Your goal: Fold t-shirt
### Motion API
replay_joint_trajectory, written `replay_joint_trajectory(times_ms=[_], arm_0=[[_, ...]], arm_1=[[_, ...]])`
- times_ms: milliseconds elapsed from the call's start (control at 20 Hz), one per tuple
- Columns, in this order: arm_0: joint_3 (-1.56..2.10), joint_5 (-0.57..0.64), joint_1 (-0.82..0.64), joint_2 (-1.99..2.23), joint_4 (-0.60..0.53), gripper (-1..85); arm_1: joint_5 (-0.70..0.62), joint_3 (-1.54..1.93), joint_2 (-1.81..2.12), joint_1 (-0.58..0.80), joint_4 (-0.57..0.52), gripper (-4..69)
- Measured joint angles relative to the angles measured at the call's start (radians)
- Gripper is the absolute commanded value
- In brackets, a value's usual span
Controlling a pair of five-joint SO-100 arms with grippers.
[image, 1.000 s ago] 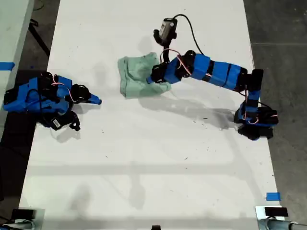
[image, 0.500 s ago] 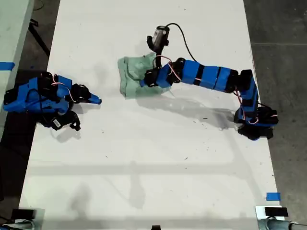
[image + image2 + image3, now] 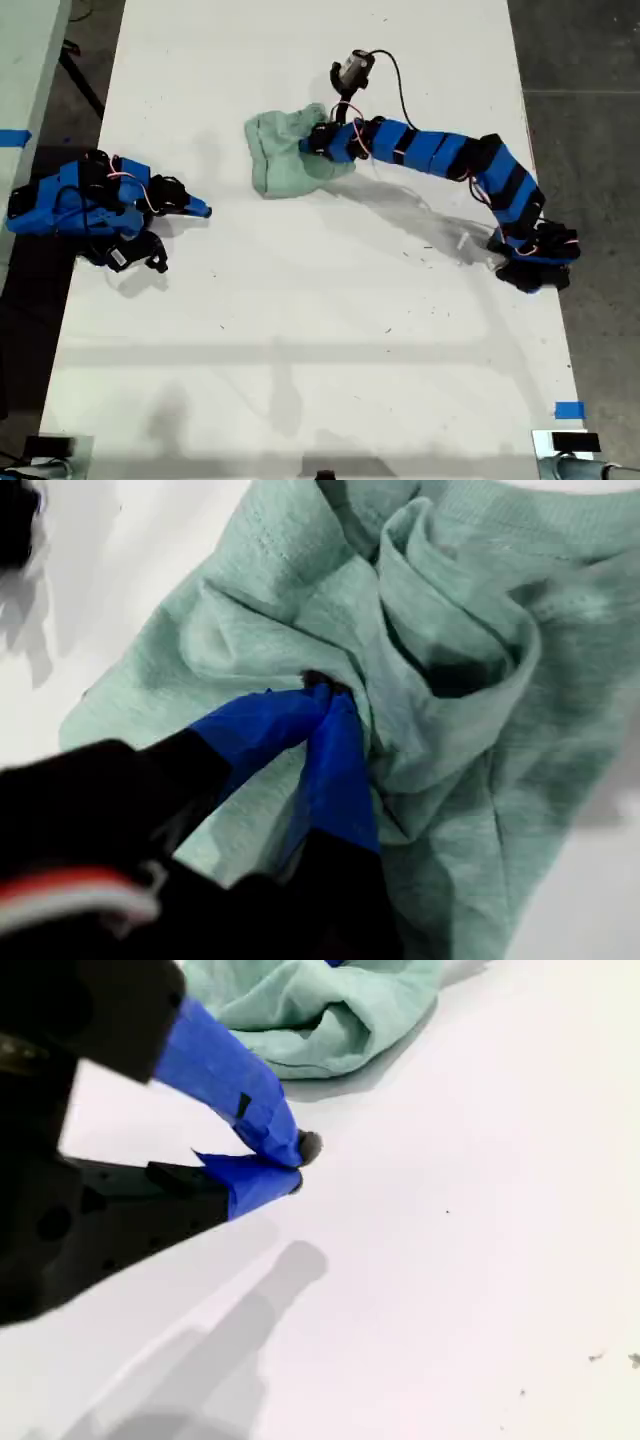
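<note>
Resting at the exterior view's left table [image 3: 300, 330] edge, my second gripper [image 3: 203, 210] is clenched on nothing, well apart from the t-shirt [image 3: 280, 160]. Further right, my first gripper [image 3: 312, 146] pinches a fold of that crumpled shirt; bare tabletop surrounds it; its orientation is unreadable.

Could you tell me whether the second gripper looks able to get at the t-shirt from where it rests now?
Probably yes. My second gripper rests shut above bare table, and nothing lies between it and the crumpled t-shirt. My first gripper already pinches the cloth, so the two might crowd each other.
</note>
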Motion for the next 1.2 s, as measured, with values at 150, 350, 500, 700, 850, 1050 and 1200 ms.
replay_joint_trajectory(times_ms=[150,350,500,700,850,1050,1200], arm_0=[[0.0,0.0,0.0,0.0,0.0,0.1],[0.0,0.0,0.0,0.0,0.0,0.1],[0.0,0.0,0.0,0.0,0.0,8.7],[0.0,0.0,0.0,0.0,0.0,8.4],[0.0,0.0,0.009,0.0,0.003,8.4],[0.0,0.0,0.038,0.0,0.057,8.3],[0.0,0.0,0.084,0.0,0.06,8.3]], arm_1=[[0.098,-0.126,-0.129,0.078,-0.086,-1.1],[0.106,-0.127,-0.118,0.098,-0.064,-1.1],[0.034,-0.124,-0.026,0.075,0.101,-1.1],[-0.12,-0.069,0.284,-0.028,0.376,-1.1],[-0.146,0.202,0.63,-0.11,0.454,-1.1],[0.003,0.882,1.23,-0.123,0.454,-1.1],[0.216,1.424,1.675,-0.178,0.454,-1.1]])
